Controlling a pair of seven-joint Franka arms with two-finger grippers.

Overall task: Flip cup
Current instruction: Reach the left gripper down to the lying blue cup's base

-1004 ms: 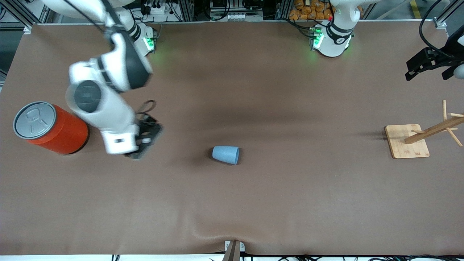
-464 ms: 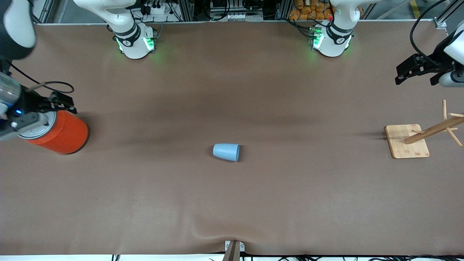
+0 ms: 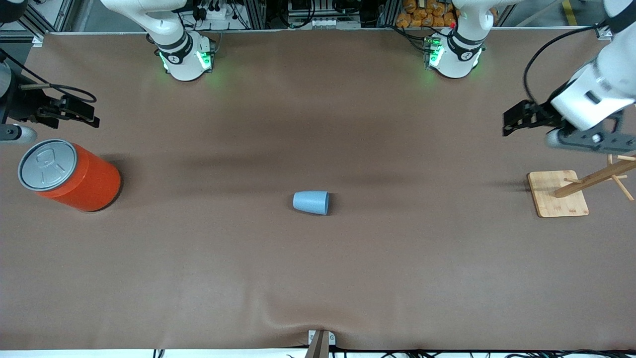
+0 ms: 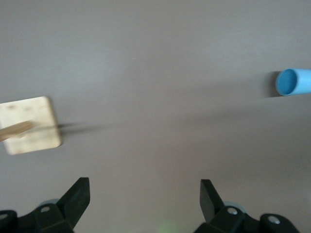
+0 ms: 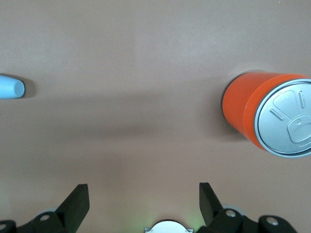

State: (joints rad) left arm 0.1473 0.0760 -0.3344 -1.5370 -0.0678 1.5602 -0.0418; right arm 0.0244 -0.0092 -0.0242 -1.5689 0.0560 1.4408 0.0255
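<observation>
The small light-blue cup (image 3: 311, 202) lies on its side on the brown table, mid-table, its mouth turned toward the left arm's end. In the left wrist view the cup (image 4: 294, 81) shows its darker blue inside; in the right wrist view the cup (image 5: 10, 87) shows its closed base end. My left gripper (image 3: 514, 122) is open and empty, up in the air near the wooden stand, well away from the cup. My right gripper (image 3: 82, 113) is open and empty, over the table beside the orange can. Both wrist views show wide-apart fingers, the left gripper (image 4: 144, 194) and the right gripper (image 5: 144, 196).
A large orange can (image 3: 69, 174) with a grey pull-tab lid stands at the right arm's end; it also shows in the right wrist view (image 5: 272, 114). A wooden peg stand on a square base (image 3: 556, 194) stands at the left arm's end, also in the left wrist view (image 4: 29, 125).
My right arm has swung away from the table's middle to the end by the orange can. My left gripper has moved in toward the table. The cup has shifted slightly.
</observation>
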